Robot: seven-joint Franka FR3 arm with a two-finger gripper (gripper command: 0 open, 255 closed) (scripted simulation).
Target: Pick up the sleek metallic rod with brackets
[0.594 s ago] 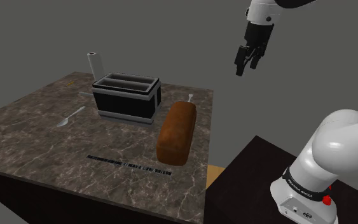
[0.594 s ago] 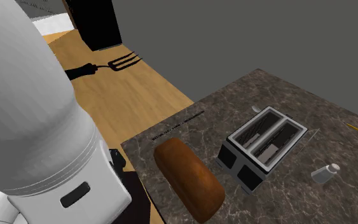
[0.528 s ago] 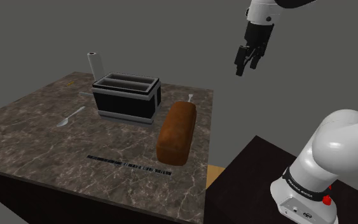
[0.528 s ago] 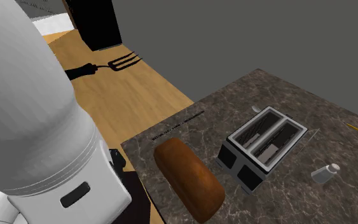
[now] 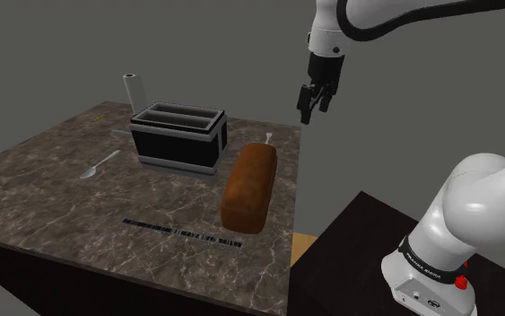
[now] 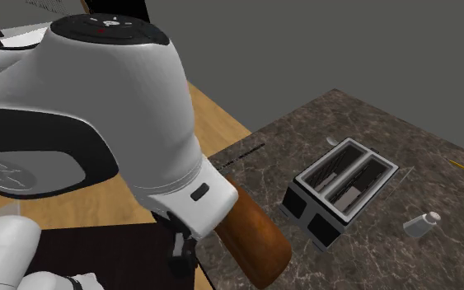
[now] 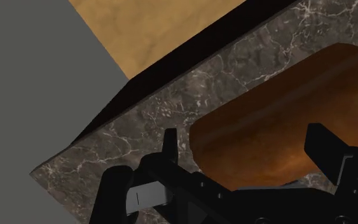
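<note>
Pincer [image 5: 308, 113] is hanging high over the desk's [image 5: 35, 193] far corner, its fingers [image 7: 170, 145] standing apart and gripping nothing, with the loaf [image 5: 248, 187] lying beneath. The rod [image 5: 183, 232] is lying flat near the desk's front edge in the shoulder view, just in front of the loaf. A clean pick is probably calling for passing over the loaf, turning so the fingers are straddling the rod across its width near mid-length, then sinking almost to the surface before closing. Counting: one rod, one loaf, one toaster [image 5: 178, 136], one spoon [image 5: 100, 164], one white shaker [image 5: 134, 90].
</note>
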